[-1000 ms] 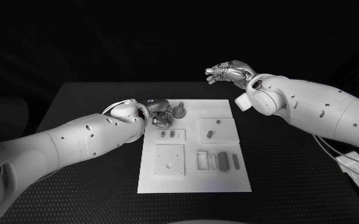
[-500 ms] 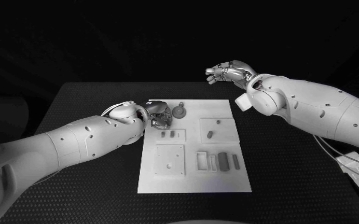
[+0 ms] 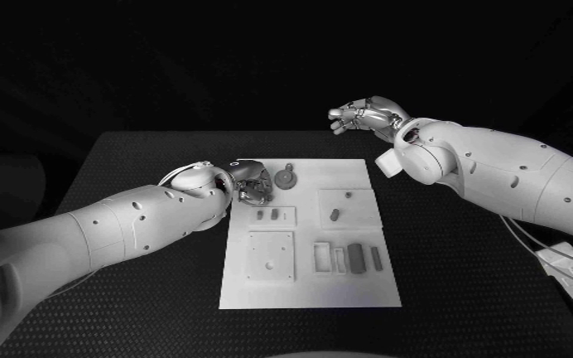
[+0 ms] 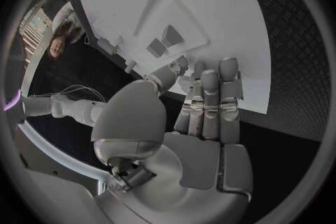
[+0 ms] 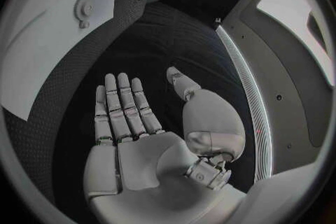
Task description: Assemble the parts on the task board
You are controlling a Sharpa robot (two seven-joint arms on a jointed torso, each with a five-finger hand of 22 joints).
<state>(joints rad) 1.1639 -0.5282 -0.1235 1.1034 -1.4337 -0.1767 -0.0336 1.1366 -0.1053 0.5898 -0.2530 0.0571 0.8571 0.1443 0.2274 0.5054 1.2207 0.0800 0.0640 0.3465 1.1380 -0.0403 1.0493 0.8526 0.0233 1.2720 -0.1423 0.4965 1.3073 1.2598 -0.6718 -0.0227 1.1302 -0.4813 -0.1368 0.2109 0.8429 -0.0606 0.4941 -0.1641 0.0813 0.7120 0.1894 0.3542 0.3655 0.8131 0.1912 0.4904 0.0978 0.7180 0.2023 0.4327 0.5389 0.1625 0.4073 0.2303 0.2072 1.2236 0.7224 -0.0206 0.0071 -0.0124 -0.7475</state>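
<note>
Left robot hand [image 3: 251,184] over task board [image 3: 310,292], empty

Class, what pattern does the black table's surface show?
The table has a fine raised diamond-like texture, clearest in the left wrist view.

The surface [image 3: 143,151] looks matt black with a fine raised tread pattern. The task board [image 3: 305,287] is smooth, matt white. Both arms wear glossy white plastic shells; the fingers [image 5: 119,106] look like brushed silver metal.
</note>
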